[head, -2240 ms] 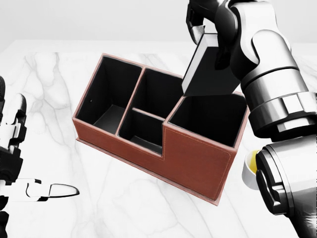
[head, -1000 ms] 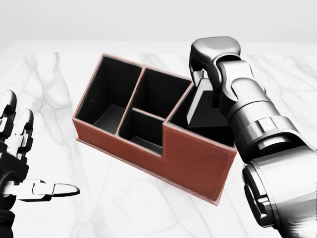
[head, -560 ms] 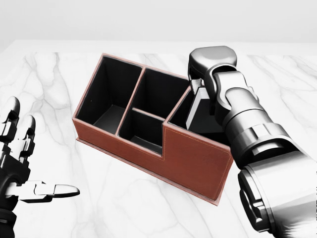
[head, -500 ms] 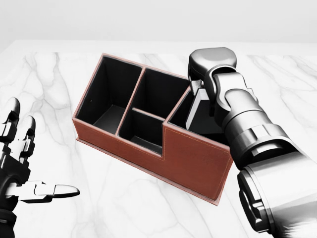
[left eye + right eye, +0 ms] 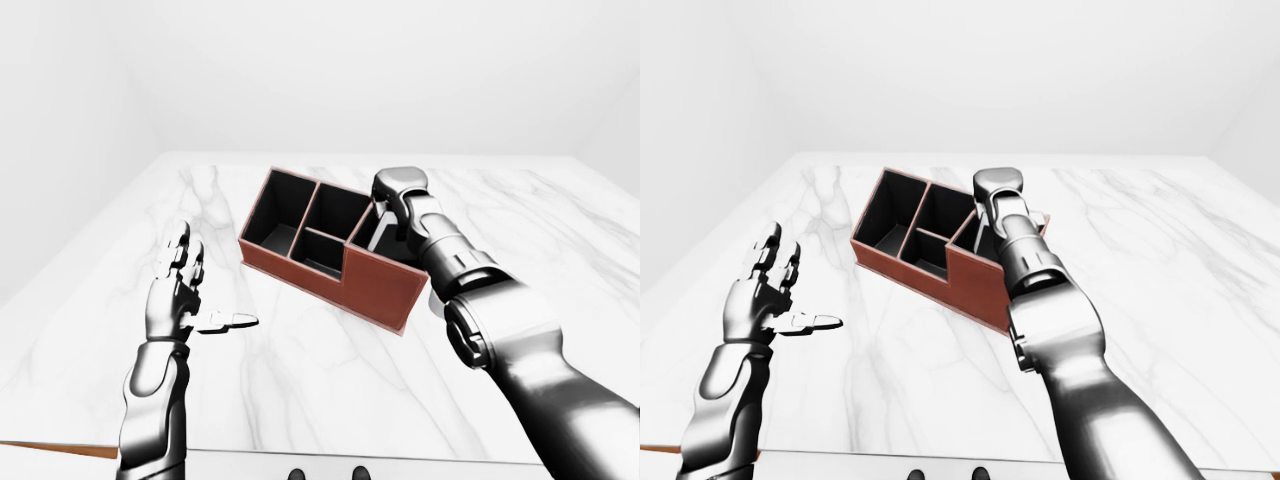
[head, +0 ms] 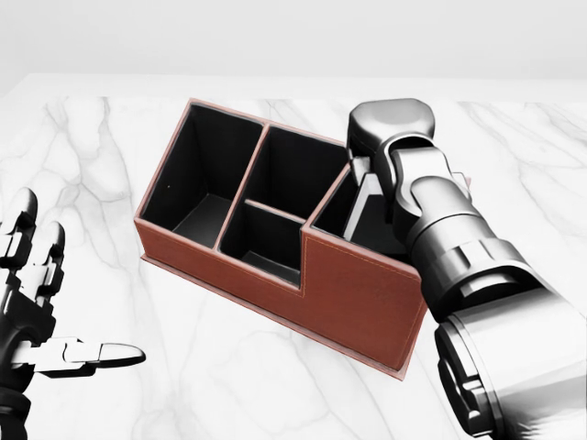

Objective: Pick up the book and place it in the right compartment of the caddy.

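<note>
The brown leather caddy (image 6: 358, 289) with black-lined compartments sits at an angle on the white marble table. The dark book (image 6: 363, 209), white page edge showing, stands tilted inside the caddy's right compartment. My right hand (image 6: 376, 188) reaches down into that compartment from above, fingers still closed round the book's top; its forearm hides the compartment's right side. At the lower left of the head view my left hand (image 6: 41, 312) hangs open and holds nothing, well away from the caddy.
The caddy's other compartments (image 6: 206, 174) hold nothing. Marble table top (image 6: 229, 376) stretches all round the caddy; its near edge (image 5: 300, 455) runs along the bottom of the left-eye view. Plain white walls stand behind.
My right hand has brought the book down from above the caddy into the right compartment, sinking deeper over the last second. The left hand has drifted slightly downward.
</note>
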{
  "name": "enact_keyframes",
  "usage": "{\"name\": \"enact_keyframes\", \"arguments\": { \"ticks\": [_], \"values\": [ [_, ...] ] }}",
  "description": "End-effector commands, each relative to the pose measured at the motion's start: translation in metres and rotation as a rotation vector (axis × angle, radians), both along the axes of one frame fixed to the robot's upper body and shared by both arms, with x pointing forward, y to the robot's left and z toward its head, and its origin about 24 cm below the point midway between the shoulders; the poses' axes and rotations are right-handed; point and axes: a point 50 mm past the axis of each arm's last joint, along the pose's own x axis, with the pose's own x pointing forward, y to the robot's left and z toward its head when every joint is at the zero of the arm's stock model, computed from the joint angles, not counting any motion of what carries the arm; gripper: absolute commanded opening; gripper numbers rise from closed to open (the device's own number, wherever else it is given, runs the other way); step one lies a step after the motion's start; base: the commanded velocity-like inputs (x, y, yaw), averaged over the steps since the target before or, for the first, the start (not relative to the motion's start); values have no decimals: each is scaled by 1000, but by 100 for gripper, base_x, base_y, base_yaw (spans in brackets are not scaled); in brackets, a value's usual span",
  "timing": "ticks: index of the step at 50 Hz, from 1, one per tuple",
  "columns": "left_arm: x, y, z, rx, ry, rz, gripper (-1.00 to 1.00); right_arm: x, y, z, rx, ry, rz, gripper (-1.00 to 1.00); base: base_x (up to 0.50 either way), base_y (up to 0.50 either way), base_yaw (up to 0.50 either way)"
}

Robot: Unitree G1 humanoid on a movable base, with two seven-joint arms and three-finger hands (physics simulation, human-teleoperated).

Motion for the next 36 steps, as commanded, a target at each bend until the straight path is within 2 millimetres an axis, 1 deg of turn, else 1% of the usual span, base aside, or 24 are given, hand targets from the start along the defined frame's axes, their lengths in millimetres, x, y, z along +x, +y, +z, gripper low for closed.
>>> {"name": "enact_keyframes", "arguments": {
  "ticks": [1,3,14,21,36],
  "values": [
    [2,1,-4,-2,8,3,100,0,3,0,-49,-29,18,-56,0,0,0],
    [3,1,-4,-3,9,3,100,0,3,1,-48,-40,22,100,0,0,0],
    [4,2,-5,-1,10,5,100,0,4,2,-52,-47,26,100,0,0,0],
    [6,1,-5,2,10,7,100,1,5,10,-37,-61,28,100,0,0,0],
    [6,0,-4,4,10,6,100,2,4,17,-25,-72,24,100,0,0,0]
  ]
}}
